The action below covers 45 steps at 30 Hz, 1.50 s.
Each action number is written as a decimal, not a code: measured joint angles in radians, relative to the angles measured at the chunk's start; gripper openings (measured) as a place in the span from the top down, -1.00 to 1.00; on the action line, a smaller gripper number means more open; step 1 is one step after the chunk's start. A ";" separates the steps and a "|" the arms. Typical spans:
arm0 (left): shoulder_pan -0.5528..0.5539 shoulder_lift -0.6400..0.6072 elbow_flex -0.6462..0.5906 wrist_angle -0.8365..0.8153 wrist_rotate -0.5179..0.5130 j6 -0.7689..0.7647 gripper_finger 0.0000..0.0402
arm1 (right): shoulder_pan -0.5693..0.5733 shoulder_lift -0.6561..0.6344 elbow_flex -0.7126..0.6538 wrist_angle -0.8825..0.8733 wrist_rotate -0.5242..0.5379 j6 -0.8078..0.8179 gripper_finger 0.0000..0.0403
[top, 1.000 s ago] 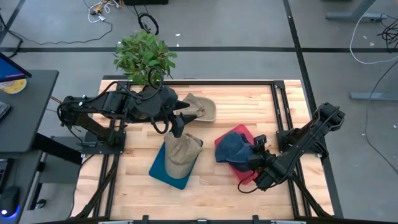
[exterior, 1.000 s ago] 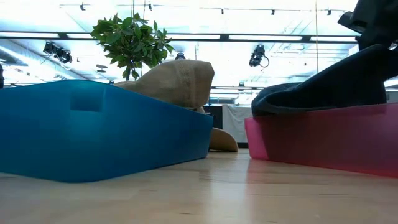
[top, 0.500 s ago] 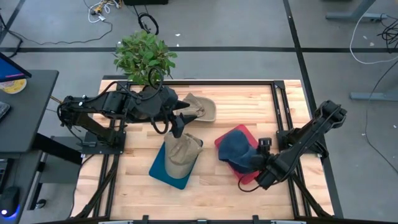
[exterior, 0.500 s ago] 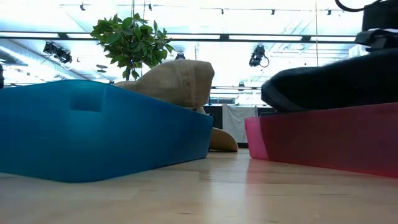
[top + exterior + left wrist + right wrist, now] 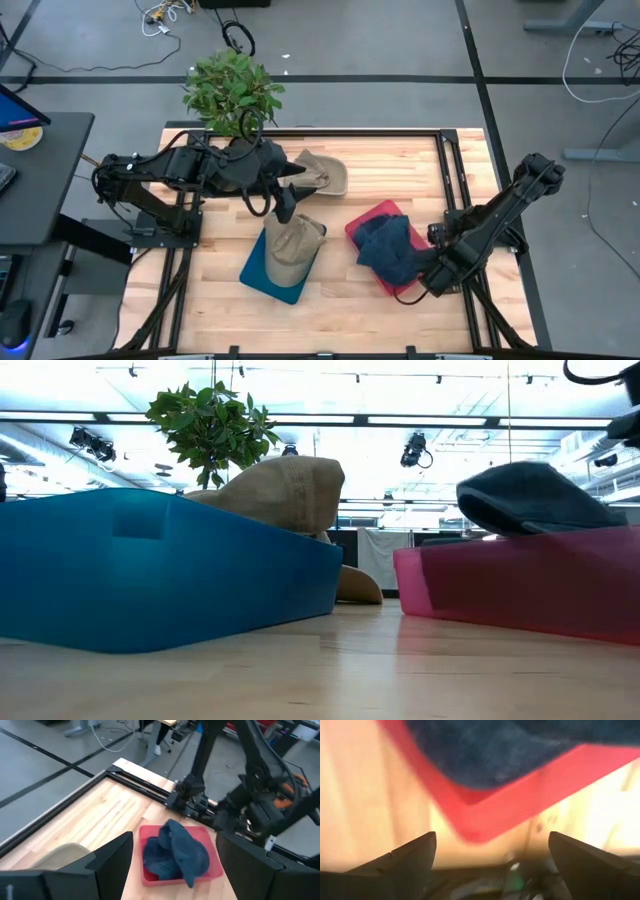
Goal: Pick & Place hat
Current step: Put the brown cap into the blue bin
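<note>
The blue hat [image 5: 387, 249] lies crumpled in the red bin [image 5: 372, 217] near the surface's right edge. The right gripper [image 5: 432, 277] sits just beside the bin's front corner, jaws spread and empty. The left gripper [image 5: 283, 203] hovers by the tan hat [image 5: 291, 250] behind the blue bin [image 5: 262, 276], jaws spread.

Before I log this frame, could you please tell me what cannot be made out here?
- Third tan hat, high view: partly covered by the left gripper.
- Tan hat, low view: lower part hidden behind the blue bin wall.
- Blue hat, right wrist view: blurred, cut off by the edge.
- Red bin floor: covered by the blue hat.
</note>
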 joint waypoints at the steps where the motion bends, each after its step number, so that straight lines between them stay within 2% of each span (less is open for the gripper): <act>1: 0.000 0.000 0.000 -0.001 0.012 0.002 -0.45 | 0.000 -0.010 0.000 -0.001 -0.042 0.001 -0.88; 6: 0.000 0.000 0.000 -0.025 0.042 -0.009 -0.45 | 0.001 -0.061 0.000 0.000 -0.179 0.069 -0.76; 10: 0.018 0.006 0.000 -0.028 0.040 -0.038 -0.45 | 0.001 -0.106 0.000 0.014 -0.181 0.177 -0.66; 14: 0.063 0.045 0.000 -0.017 0.044 -0.056 -0.45 | 0.001 -0.155 0.001 0.090 -0.101 0.275 -0.49; 18: 0.092 0.111 0.000 -0.011 0.084 0.064 -0.45 | -0.004 -0.212 0.001 0.199 0.009 0.340 -0.25; 23: 0.104 0.203 0.000 -0.007 0.128 0.326 -0.45 | -0.006 -0.277 0.001 0.288 0.135 0.395 0.05; 27: 0.141 0.263 0.000 0.016 0.187 0.365 -0.45 | -0.006 -0.302 0.002 0.386 0.196 0.393 0.19; 34: 0.200 0.314 0.000 -0.033 0.219 0.492 -0.45 | -0.006 -0.302 0.002 0.562 0.198 0.340 0.24; 39: 0.230 0.346 0.001 -0.087 0.298 0.593 -0.45 | -0.006 -0.302 0.002 0.595 0.212 0.339 0.24; 45: 0.263 0.438 0.000 -0.102 0.319 0.654 -0.45 | -0.006 -0.301 0.003 0.642 0.251 0.335 0.24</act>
